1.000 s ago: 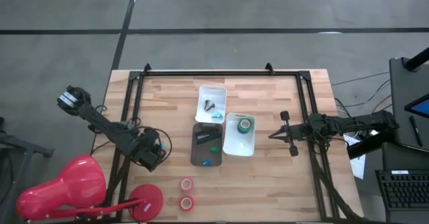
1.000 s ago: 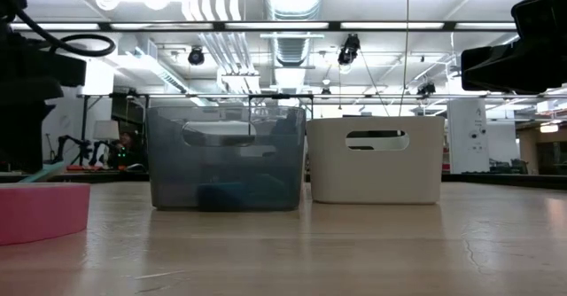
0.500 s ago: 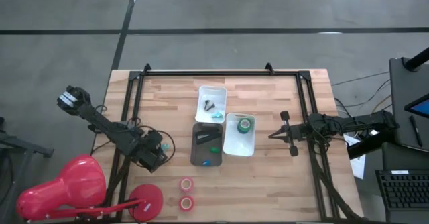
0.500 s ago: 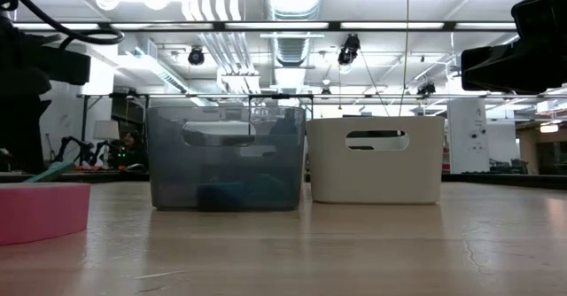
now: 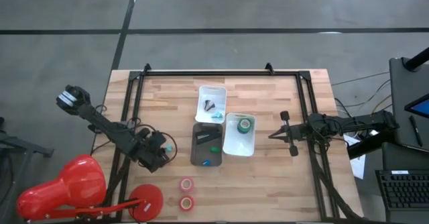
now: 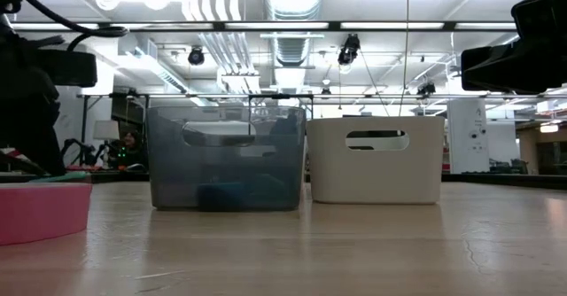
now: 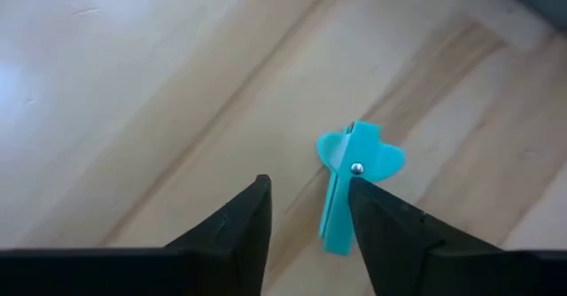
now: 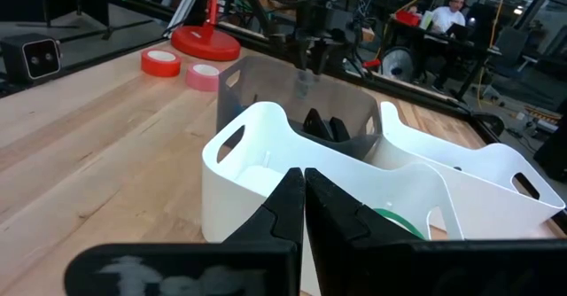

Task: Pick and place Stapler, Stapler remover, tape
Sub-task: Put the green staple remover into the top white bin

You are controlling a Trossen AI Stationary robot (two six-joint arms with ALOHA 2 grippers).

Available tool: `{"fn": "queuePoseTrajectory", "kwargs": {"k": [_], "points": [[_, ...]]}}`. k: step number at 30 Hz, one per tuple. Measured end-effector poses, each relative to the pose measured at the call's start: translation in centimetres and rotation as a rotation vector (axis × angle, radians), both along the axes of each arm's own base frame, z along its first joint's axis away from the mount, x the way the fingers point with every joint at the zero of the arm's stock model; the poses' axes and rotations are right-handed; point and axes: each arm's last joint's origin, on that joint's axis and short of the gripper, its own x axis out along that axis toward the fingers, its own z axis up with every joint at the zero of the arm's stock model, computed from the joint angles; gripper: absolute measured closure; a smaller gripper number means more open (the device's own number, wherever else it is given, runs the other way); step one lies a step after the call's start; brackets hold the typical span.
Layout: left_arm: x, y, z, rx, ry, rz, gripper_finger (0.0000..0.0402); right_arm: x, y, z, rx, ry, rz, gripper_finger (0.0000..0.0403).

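Observation:
A teal staple remover (image 7: 347, 176) lies on the wood at the table's left. My left gripper (image 7: 306, 209) is open around it, and its long arm (image 7: 334, 218) runs along the inner side of one finger. In the high view that gripper (image 5: 158, 151) is left of the grey tray (image 5: 195, 158). A black stapler (image 5: 203, 137) lies in the grey tray. A green tape roll (image 5: 245, 124) lies in a white tray (image 5: 232, 143). Two red tape rolls (image 5: 186, 183) (image 5: 186, 202) lie flat near the front edge. My right gripper (image 5: 273, 135) is shut and empty, right of the white tray. My left gripper has the remover's long arm (image 7: 334, 218) close along the inner side of one finger (image 7: 376, 221). I cannot tell whether they touch. The other finger (image 7: 244, 225) stands clear of it.
A second white tray (image 5: 201, 96) farther back holds a black remover (image 5: 210, 105). The grey tray also holds a small green thing (image 5: 214, 148) and a blue one (image 5: 206, 162). A red lamp base (image 5: 147, 200) sits at the front left. Black frame rails (image 5: 131, 117) run along the table's sides.
My left gripper has gone a little toward the table's right edge, toward the grey tray. In the low view more of its dark arm shows at the left.

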Motion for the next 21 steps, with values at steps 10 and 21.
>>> {"fn": "queuePoseTrajectory", "kwargs": {"k": [10, 21], "points": [[0.2, -0.1, 1.2, -0.056, -0.121, -0.063, 0.0283, 0.0, 0.0, 0.0, -0.001, 0.0, 0.0, 0.0394], [0.0, 0.2, 2.5, 0.018, -0.225, -0.18, 0.0314, 0.0, 0.0, 0.0, 0.001, 0.0, 0.0, 0.0394]]}}
